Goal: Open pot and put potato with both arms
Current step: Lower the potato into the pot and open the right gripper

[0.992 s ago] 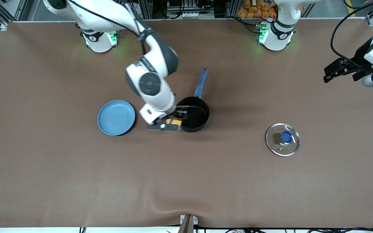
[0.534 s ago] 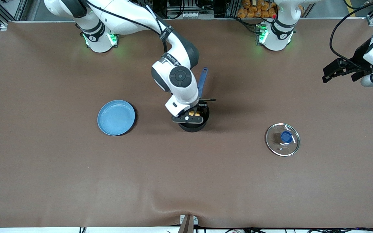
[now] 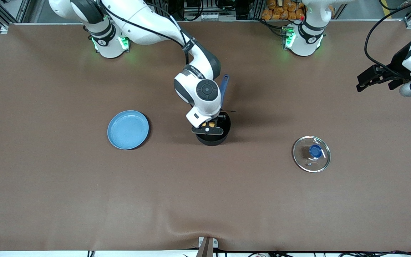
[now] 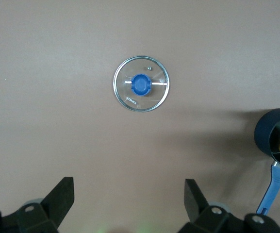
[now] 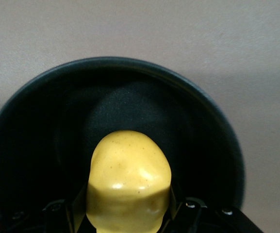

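Note:
The black pot point(image 3: 217, 138) with its blue handle point(image 3: 223, 89) stands mid-table, lid off. My right gripper point(image 3: 209, 125) is over the pot's opening, shut on the yellow potato point(image 3: 212, 124). In the right wrist view the potato point(image 5: 129, 182) hangs between the fingers above the pot's dark inside point(image 5: 130, 111). The glass lid point(image 3: 311, 154) with its blue knob lies flat on the table toward the left arm's end; it also shows in the left wrist view point(image 4: 141, 84). My left gripper point(image 3: 373, 77) is open and empty, held high over the table's left-arm end, and waits.
A flat blue plate point(image 3: 128, 129) lies beside the pot toward the right arm's end. The left wrist view shows the pot point(image 4: 274, 144) and its handle at the picture's edge. The brown table cloth point(image 3: 205, 200) has a small crease at its near edge.
My right gripper has carried the potato from the pot's rim on the plate side to over the pot's opening, with a small further shift in the last half second. The left arm barely moved.

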Motion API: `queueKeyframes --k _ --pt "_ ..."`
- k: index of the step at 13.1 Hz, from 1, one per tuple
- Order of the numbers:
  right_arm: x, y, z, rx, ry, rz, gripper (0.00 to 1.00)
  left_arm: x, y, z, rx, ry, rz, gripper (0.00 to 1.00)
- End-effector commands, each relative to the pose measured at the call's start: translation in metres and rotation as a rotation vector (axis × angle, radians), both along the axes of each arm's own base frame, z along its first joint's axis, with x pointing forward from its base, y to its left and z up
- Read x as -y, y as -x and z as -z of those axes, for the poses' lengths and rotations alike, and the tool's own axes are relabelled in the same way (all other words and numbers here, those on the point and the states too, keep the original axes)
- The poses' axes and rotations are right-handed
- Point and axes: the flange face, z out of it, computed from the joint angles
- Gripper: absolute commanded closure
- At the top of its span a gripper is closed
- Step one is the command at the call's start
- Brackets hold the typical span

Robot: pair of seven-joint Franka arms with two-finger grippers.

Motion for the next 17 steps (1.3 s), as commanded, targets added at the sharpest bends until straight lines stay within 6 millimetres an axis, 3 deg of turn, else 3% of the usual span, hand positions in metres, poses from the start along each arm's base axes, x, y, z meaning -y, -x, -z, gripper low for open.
queueKeyframes --k 1,3,5,6,7,13,15,17 --pt "-0.007 0.004 0.009 0.026 0.005 0.016 1.00 -0.001 -0.001 -0.004 0.005 0.023 0.014 0.00" --pt "-0.008 0.005 0.013 0.023 0.006 0.013 1.00 0.001 -0.001 -0.003 0.003 0.021 0.017 0.00" --pt "-0.008 0.003 0.011 0.021 0.001 0.026 0.54 0.000 0.000 -0.005 0.005 0.021 0.016 0.00" --pt "-0.006 -0.001 0.008 0.027 0.002 0.039 0.14 0.000 0.000 -0.006 0.006 0.021 0.016 0.00" --pt "-0.008 -0.003 0.002 0.036 -0.007 0.042 0.00 -0.001 0.001 -0.006 0.006 0.021 0.015 0.00" --pt "-0.011 -0.022 -0.049 0.036 -0.024 0.058 0.00 0.000 0.000 -0.004 0.002 0.021 0.016 0.00" --pt "-0.002 -0.031 -0.075 0.005 0.002 0.072 0.00 0.000 0.000 -0.003 0.000 0.021 0.016 0.00" --pt "0.025 -0.052 -0.107 -0.007 0.008 0.115 0.00 0.000 0.000 -0.004 0.002 0.021 0.016 0.00"
